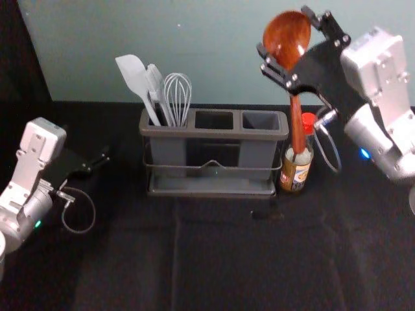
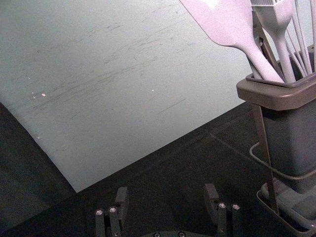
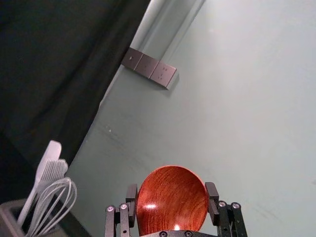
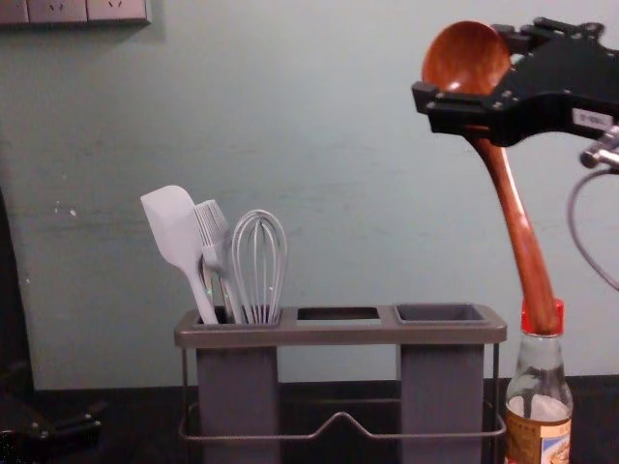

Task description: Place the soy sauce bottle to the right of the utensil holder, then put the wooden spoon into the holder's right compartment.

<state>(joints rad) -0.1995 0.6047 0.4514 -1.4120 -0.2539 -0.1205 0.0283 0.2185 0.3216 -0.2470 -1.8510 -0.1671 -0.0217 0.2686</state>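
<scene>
Beside the utensil holder: soy sauce bottle placed, wooden spoon aloft

In the head view, we see the bottle upright just right of the holder, so we judge the first half done. Above the holder's right end, the right tool has the spoon; lowering it into the right compartment is left to do.

In the left wrist view, we find the left tool spread wide, holding nothing, left of the holder.

In the right wrist view, we see the right tool closed only as far as the spoon's broad bowl allows.

In the chest view, the handle slants down right of the holder, overlapping the bottle's cap; we cannot tell whether they touch.
</scene>
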